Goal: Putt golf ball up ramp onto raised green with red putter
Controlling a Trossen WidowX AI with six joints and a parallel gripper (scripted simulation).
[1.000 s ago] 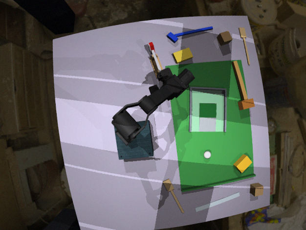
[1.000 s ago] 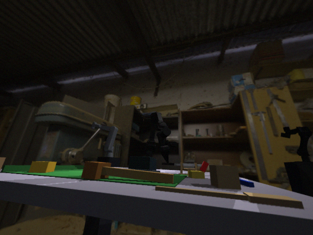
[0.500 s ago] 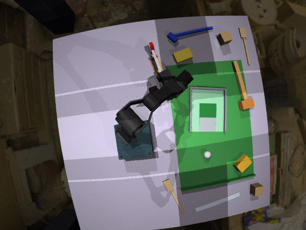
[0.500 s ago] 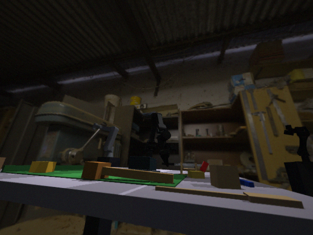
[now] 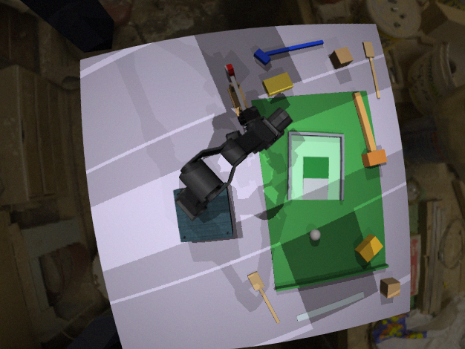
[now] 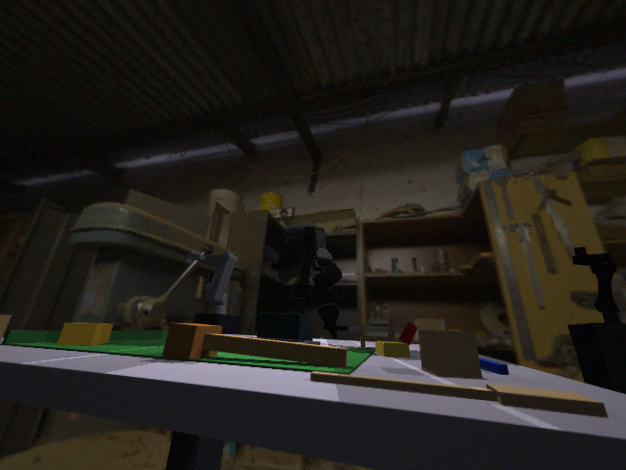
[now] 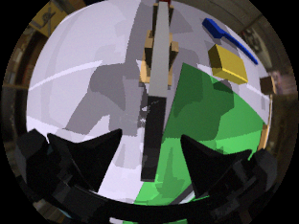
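Claw: the black two-fingered gripper is wide open, a little short of its full spread, and has hold of nothing; the wrist view shows a gap on each side of the handle.
Putter: the red-headed putter with a pale straight shaft and black grip has its dark grip end running between the two open fingers, roughly midway; its head points away from the claw, towards the table's far edge in the wrist view.
Putter support: a tan wooden stand sits under the pale shaft, beyond the fingertips.
Ball: the small round white golf ball rests on the flat green mat, well apart from claw and putter.
Raised green: the pale green area framed by grey walls lies between the claw and the ball's end of the mat; the ball is outside it.
Near the putter: a yellow rectangular block lies to one side of the shaft, with a blue long-handled mallet beyond it.
Finger height: cannot tell exactly how far down the fingers reach around the grip.
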